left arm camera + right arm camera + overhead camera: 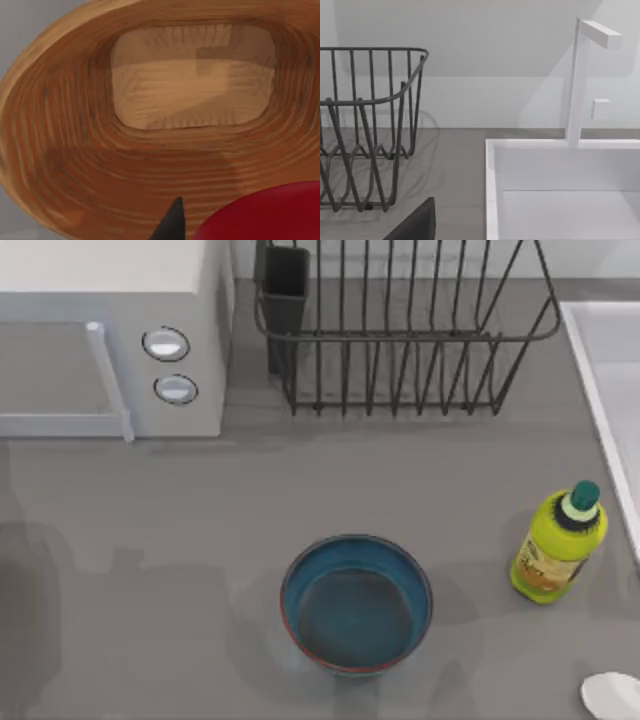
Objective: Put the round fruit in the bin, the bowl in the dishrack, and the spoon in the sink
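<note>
The left end effector (200,227) hangs right over a brown woven bin (90,165), looking down into its open mouth. The round fruit (265,212) sits red and shiny at the end effector, and one dark fingertip (172,220) pokes out just beside it. I think the left end effector is holding the round fruit, up over the bin so it can drop in, but I cannot see both fingers, so I cannot tell for sure how wide they are. The bowl (356,602) sits blue and the right way up on the grey counter (150,520), near the front and in the middle, waiting its turn. The dishrack (400,330) stands far back, straight behind the bowl, so the bowl has a short, clear way to it. The spoon (612,695) lies at the near right corner, close to a yellow-green bottle (558,545). The sink (610,370) runs along the right side, near the spoon. A white microwave (110,340) stands at the far left. The right arm's end effector (415,225) waits near the sink and the dishrack, and I cannot tell if it is wide or narrow.
</note>
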You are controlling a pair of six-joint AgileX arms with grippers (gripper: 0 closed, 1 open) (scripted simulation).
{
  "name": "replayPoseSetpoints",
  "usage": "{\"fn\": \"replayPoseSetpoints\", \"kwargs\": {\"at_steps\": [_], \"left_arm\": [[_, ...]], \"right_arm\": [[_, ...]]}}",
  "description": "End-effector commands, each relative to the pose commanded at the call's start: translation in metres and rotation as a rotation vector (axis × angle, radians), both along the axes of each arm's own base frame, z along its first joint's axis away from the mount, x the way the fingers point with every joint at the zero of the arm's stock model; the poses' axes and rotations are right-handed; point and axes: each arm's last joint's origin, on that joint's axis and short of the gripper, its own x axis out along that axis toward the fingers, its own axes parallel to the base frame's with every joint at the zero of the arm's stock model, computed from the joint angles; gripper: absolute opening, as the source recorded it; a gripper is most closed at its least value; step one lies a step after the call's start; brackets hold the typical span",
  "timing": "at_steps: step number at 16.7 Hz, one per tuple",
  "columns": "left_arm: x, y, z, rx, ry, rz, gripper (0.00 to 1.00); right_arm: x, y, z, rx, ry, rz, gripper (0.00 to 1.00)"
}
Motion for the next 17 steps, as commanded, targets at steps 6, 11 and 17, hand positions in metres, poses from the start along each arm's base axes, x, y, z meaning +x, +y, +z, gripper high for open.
{"fn": "replayPoseSetpoints", "kwargs": {"at_steps": [6, 11, 17], "left_arm": [[0.003, -0.003, -0.048, 0.004, -0.008, 0.001, 0.0], [0.003, -0.003, -0.05, 0.004, -0.007, 0.001, 0.08], [0.003, -0.003, -0.05, 0.004, -0.007, 0.001, 0.53]], "right_arm": [[0.0, 0.0, 0.0, 0.0, 0.0, 0.0, 1.0], [0.0, 0.0, 0.0, 0.0, 0.0, 0.0, 1.0], [0.0, 0.0, 0.0, 0.0, 0.0, 0.0, 1.0]]}}
